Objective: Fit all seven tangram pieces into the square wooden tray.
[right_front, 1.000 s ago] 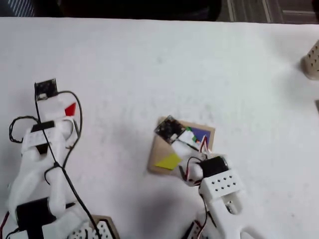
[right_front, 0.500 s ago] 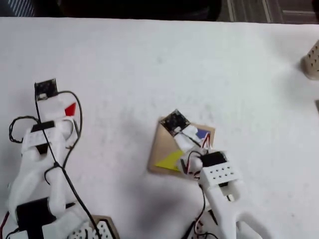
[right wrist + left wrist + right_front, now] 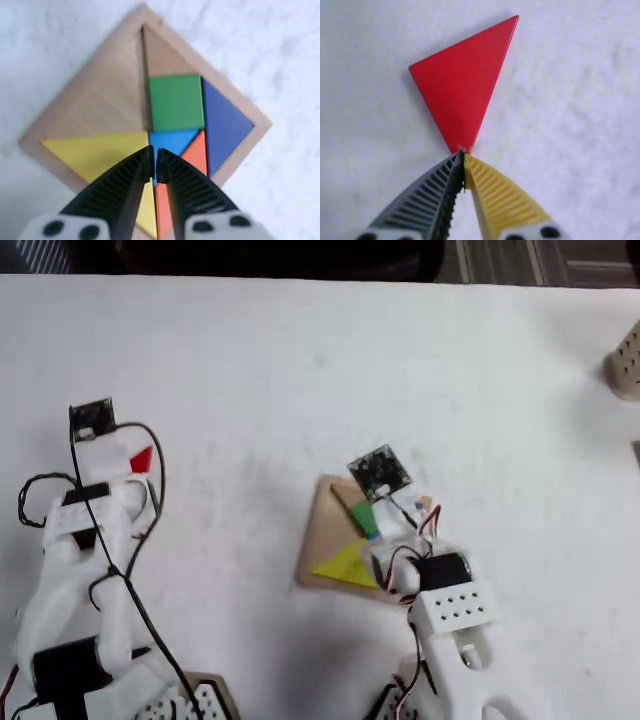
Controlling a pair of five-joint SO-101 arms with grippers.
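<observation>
Over on the left side, the left gripper [image 3: 462, 157] is clamped together, its tips meeting one corner of the red triangle [image 3: 462, 80] on the white table [image 3: 300, 370], well apart from the wooden tray [image 3: 85, 95]. The right gripper [image 3: 154, 159] hangs pinched closed above the tray's light blue triangle [image 3: 172, 140], which sits between the yellow triangle [image 3: 95, 152], orange triangle [image 3: 197, 155] and green square [image 3: 176, 102].

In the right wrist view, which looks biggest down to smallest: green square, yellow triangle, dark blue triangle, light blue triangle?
yellow triangle, partly behind the gripper
green square and dark blue triangle: too alike to rank
light blue triangle
</observation>
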